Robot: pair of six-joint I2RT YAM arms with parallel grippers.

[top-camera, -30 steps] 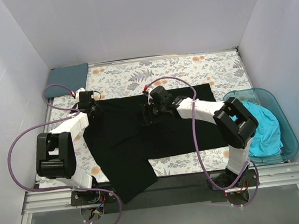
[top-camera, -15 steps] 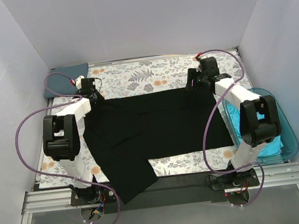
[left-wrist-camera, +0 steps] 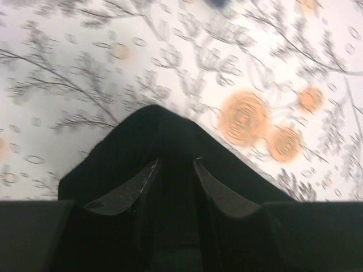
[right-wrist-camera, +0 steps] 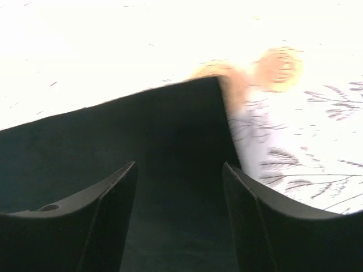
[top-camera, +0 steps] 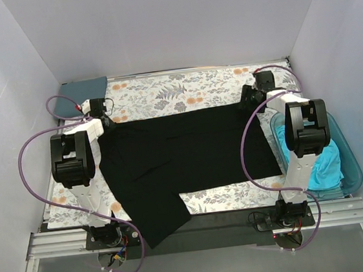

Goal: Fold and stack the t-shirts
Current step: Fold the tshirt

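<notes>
The black t-shirt (top-camera: 183,152) lies spread wide across the floral table cloth (top-camera: 164,92). My left gripper (top-camera: 103,118) is at its far left corner, shut on a raised peak of the black cloth (left-wrist-camera: 153,124), which fills the narrow gap between the fingers of the left gripper (left-wrist-camera: 174,164). My right gripper (top-camera: 252,96) is at the far right corner. In the right wrist view my right gripper (right-wrist-camera: 180,165) has its jaws wide apart over the flat black cloth (right-wrist-camera: 142,124). A folded slate blue-grey t-shirt (top-camera: 82,91) lies at the far left corner. The turquoise t-shirt (top-camera: 320,160) is bunched in the tub.
A translucent teal tub (top-camera: 351,160) stands at the right edge of the table. A lower flap of the black shirt (top-camera: 158,223) hangs over the table's front edge by the left arm's base. White walls close in on three sides.
My right gripper has moved from the shirt's middle out to the far right corner, still open. My left gripper has shifted slightly left, still holding its corner.
</notes>
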